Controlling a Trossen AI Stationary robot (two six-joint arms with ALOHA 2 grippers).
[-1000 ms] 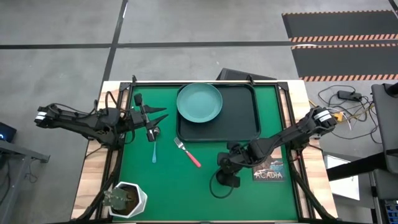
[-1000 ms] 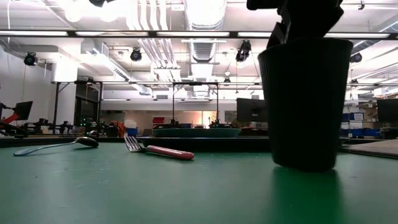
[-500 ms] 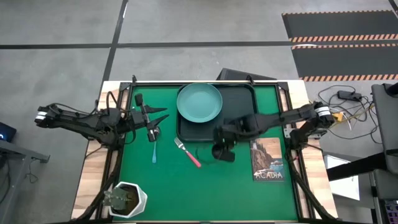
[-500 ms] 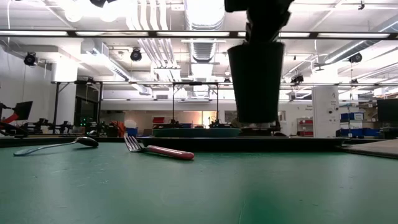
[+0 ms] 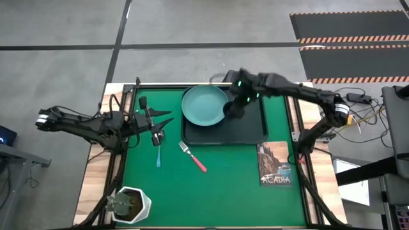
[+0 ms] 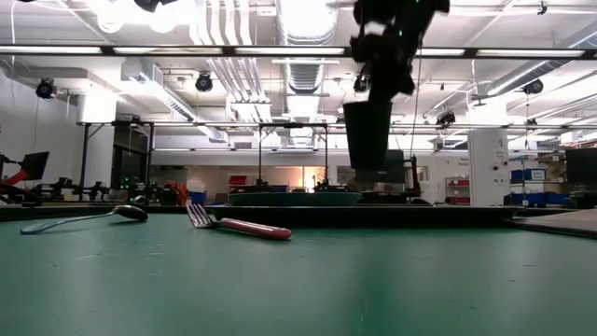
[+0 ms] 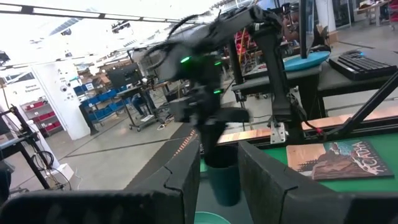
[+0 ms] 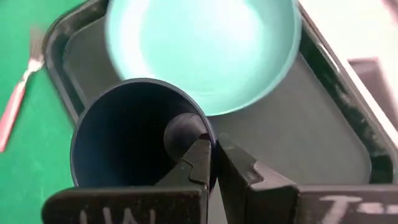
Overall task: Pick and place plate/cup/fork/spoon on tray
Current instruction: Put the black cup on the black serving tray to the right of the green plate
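Observation:
The black cup (image 5: 232,110) hangs in my right gripper (image 5: 238,102) above the black tray (image 5: 252,128), beside the teal plate (image 5: 204,105) that lies on the tray's left part. In the low view the cup (image 6: 367,135) is well clear of the table. The fork (image 5: 193,157) and the spoon (image 5: 158,151) lie flat on the green mat. My left gripper (image 5: 163,119) is open and empty high above the spoon's bowl end, at the table's left. My right gripper holds the cup by its rim (image 8: 200,118): one finger (image 8: 198,157) is inside the cup and the other (image 8: 235,160) outside its wall. The fingers come from above. The cup hangs upright below them, mouth up, lifted clear over the tray (image 8: 298,143).
The "ACADIA" book (image 5: 276,164) lies at the near right of the mat. A white pot with a plant (image 5: 131,204) stands at the near left corner. The tray's right half is bare.
My right gripper has lifted the cup off the mat near the book and carried it up and toward the table's far edge, to over the tray next to the plate. The cup has stayed upright. The book, hidden by the arm before, now shows.

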